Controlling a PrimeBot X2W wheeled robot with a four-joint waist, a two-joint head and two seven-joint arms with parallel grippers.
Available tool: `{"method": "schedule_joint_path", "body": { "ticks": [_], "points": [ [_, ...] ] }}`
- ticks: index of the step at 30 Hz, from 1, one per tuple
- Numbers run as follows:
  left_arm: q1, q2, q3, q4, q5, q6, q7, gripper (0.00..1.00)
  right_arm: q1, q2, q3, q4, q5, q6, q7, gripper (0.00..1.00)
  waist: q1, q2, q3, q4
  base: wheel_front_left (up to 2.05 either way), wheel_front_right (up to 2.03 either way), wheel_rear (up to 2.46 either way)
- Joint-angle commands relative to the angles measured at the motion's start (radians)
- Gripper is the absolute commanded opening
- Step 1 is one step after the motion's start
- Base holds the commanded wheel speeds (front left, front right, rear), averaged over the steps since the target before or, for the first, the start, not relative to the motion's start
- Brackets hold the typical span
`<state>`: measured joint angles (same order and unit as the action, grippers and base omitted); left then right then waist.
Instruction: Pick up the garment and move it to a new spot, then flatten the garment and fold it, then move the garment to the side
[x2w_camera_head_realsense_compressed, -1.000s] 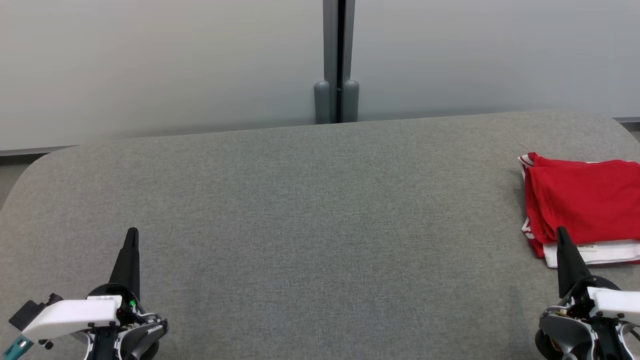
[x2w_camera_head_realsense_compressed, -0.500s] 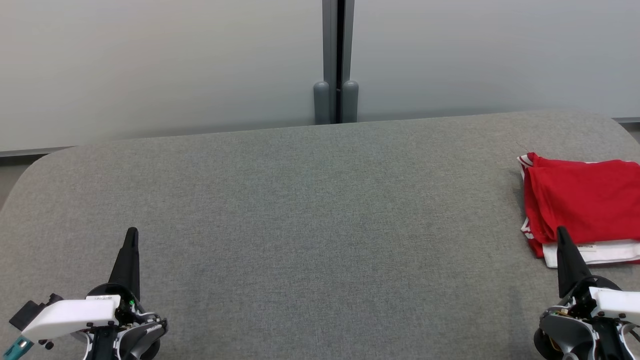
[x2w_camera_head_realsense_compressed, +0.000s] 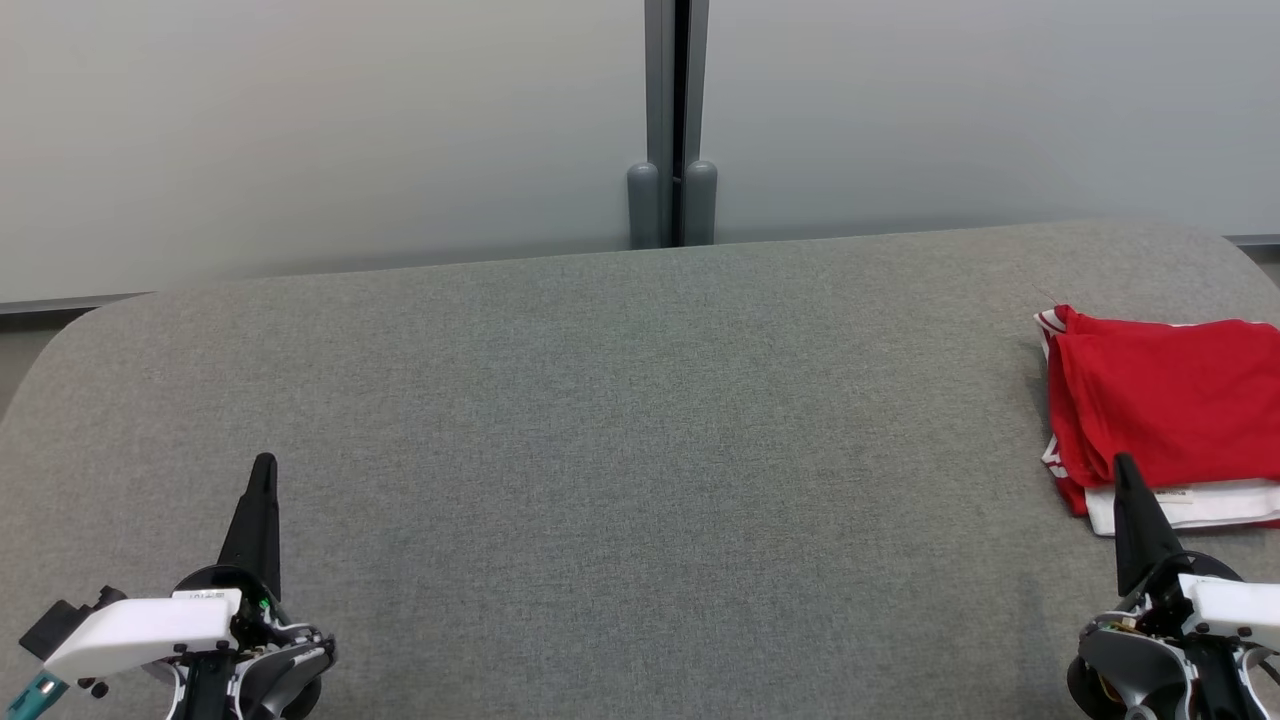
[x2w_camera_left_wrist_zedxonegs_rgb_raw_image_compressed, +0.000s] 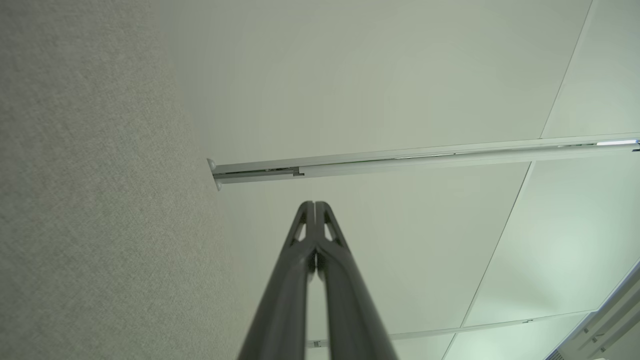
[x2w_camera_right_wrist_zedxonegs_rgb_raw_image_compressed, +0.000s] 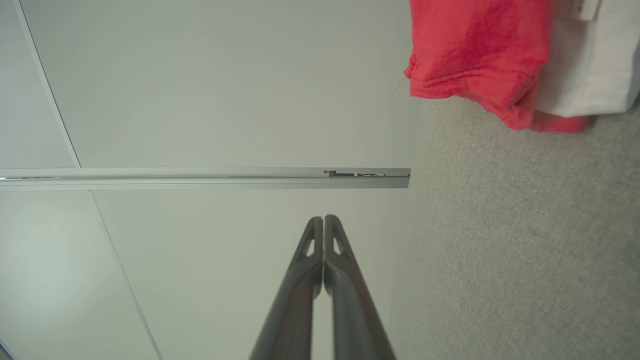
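Head view, left to right. Your left gripper (x2w_camera_head_realsense_compressed: 264, 466) sits at the lower left over the grey woven-fabric table top (x2w_camera_head_realsense_compressed: 640, 420). Its two long dark fingers are pressed together and hold nothing, and the left wrist view shows the tips meeting. Behind the table's middle, a grey vertical post (x2w_camera_head_realsense_compressed: 677, 120) divides the pale wall panels (x2w_camera_head_realsense_compressed: 330, 130). Your right gripper (x2w_camera_head_realsense_compressed: 1122, 464) at the lower right is likewise fully closed and empty, with its tips meeting in the right wrist view. The folded red cloth garment with white trim (x2w_camera_head_realsense_compressed: 1165, 400) lies flat on the table's far right, cut off by the frame edge. The right gripper is near its front white edge and has no grip on it.
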<state>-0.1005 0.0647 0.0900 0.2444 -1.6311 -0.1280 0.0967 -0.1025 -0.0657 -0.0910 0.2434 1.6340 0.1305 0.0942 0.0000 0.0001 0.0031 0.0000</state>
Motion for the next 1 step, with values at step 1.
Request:
{"method": "schedule_joint_path", "body": {
  "ticks": [1],
  "points": [
    [-0.012,0.003,0.005,0.001,0.000,-0.005,0.002,0.00,-0.007,-0.002,-0.003,0.000,-0.005,0.000,0.007,0.00,0.0000,-0.0001,0.000,0.000,0.00,0.00,0.00]
  ]
}}
